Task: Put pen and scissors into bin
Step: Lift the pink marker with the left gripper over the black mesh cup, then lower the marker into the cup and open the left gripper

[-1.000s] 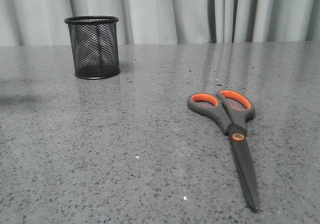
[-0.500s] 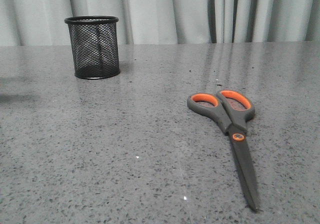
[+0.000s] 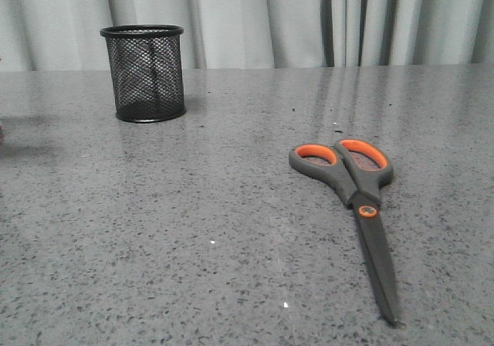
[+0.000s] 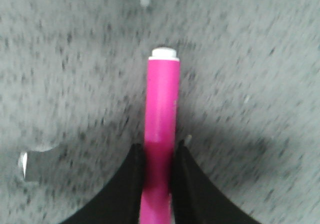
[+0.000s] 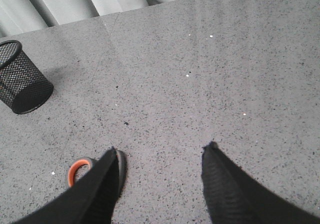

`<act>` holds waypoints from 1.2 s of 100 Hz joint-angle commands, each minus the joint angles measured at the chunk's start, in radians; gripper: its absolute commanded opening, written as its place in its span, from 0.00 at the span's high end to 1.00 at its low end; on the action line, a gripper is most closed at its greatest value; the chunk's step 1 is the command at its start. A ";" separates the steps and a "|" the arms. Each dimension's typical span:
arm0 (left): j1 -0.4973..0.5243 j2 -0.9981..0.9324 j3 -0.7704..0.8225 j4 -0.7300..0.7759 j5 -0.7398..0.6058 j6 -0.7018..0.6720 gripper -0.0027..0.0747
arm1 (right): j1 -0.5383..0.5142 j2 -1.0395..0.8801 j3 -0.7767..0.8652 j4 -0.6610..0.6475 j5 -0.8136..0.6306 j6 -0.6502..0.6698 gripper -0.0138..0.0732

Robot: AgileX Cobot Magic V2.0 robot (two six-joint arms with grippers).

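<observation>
1. While no brand, label or writing is showing on anything in any view, the bin [image 3: 143,73] is standing upright at the far left of the table [image 3: 193,230] in the front view, just before the curtain [image 3: 255,18]; nothing inside it is showing through the mesh.
2. Going right, the scissors [image 3: 351,207] are lying flat and closed on the right half of the table, well apart from the bin, handles toward the curtain and blades pointing at the camera.
3. Neither arm is appearing in the front view, and only a sliver of the pen is showing there, at the left edge.
4. In the left wrist view, the left gripper [image 4: 159,156] is pinching the pen [image 4: 161,109] between its narrow fingers; the white tip is pointing away from the wrist, the lower end is being cut off by the picture's edge, and the picture is blurring, so I cannot tell whether the pen is touching the table.
5. In the right wrist view, the right gripper [image 5: 162,156] is hanging over the table with fingers spread wide, holding nothing; one orange handle loop is peeking out beside a finger, the rest of the scissors being hidden or cut off.
</observation>
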 commanded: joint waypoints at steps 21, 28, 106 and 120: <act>-0.025 -0.234 -0.032 -0.744 -0.525 0.479 0.99 | 0.001 0.006 -0.034 0.016 -0.067 -0.002 0.45; -0.050 -0.233 -0.040 -1.007 -0.552 0.732 0.99 | 0.001 0.006 -0.034 0.020 -0.080 -0.002 0.45; -0.208 0.179 -0.265 -1.698 -0.380 1.568 0.99 | 0.001 0.006 -0.034 0.027 -0.086 -0.002 0.45; -0.208 0.206 -0.267 -1.698 -0.380 1.568 0.99 | 0.001 0.006 -0.034 0.027 -0.085 -0.002 0.45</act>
